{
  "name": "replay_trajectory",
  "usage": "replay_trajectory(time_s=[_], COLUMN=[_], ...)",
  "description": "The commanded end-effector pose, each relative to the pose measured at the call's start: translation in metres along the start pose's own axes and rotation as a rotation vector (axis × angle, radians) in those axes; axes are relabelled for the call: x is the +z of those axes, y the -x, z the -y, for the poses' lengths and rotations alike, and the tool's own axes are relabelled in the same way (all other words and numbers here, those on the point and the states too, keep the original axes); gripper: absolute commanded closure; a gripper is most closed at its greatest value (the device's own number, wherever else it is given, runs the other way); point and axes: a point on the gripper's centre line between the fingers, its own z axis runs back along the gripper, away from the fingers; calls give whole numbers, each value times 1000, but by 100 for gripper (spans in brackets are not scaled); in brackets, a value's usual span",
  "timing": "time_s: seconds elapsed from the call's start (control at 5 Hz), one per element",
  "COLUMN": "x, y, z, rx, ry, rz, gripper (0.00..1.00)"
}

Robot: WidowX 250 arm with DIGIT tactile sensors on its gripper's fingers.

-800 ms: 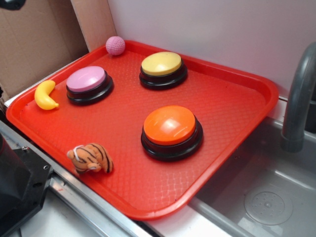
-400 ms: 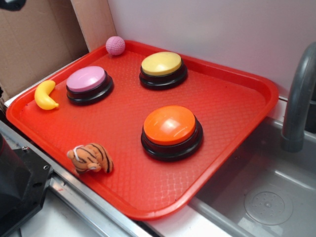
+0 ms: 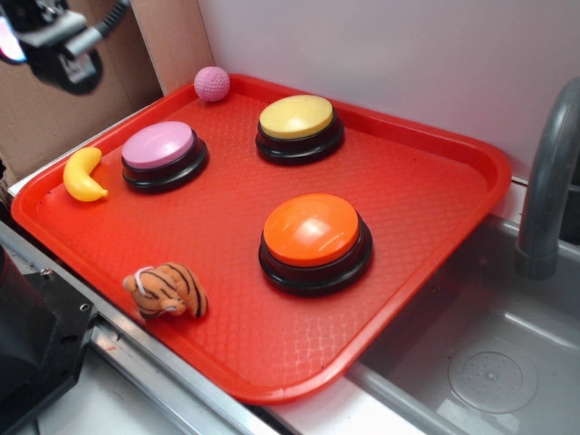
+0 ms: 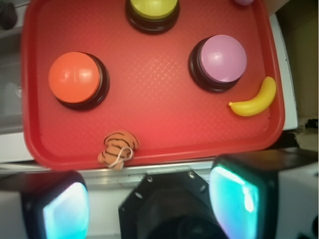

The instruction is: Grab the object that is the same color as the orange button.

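The small orange plush tiger (image 3: 166,290) with black stripes lies near the front edge of the red tray (image 3: 435,181); it also shows in the wrist view (image 4: 118,148). The large orange dome button (image 3: 314,239) on a black base stands in the tray's middle right, and shows in the wrist view (image 4: 76,79). My gripper (image 3: 41,36) is high at the top left corner, far above and behind the tiger. In the wrist view my gripper (image 4: 149,206) is open and empty, its pads wide apart over the robot base.
A pink-topped button (image 3: 163,154), a yellow-topped button (image 3: 298,127), a yellow toy banana (image 3: 82,174) and a pink ball (image 3: 211,83) are on the tray. A grey sink (image 3: 489,362) and faucet (image 3: 548,181) lie right. Cardboard stands behind.
My gripper has come into the exterior view at the top left corner. The tiger, buttons and other toys have not moved.
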Motion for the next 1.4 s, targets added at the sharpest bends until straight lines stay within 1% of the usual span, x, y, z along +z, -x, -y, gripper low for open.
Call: replay_trajectory(time_s=[0.0,0.2,0.6,0.8,1.0,1.2], x=[-46,-67,-114,-134,-152,-161], y=[-4,0,6,7,9,14], z=[22,27,39,41,38,35], rx=[0,7,0,28,18,29], ry=[-8,-15,-53,-62,-77,-46], rz=[-52,-72,-115,-119,-134,-150], gripper=[0,0,0,0,0,0])
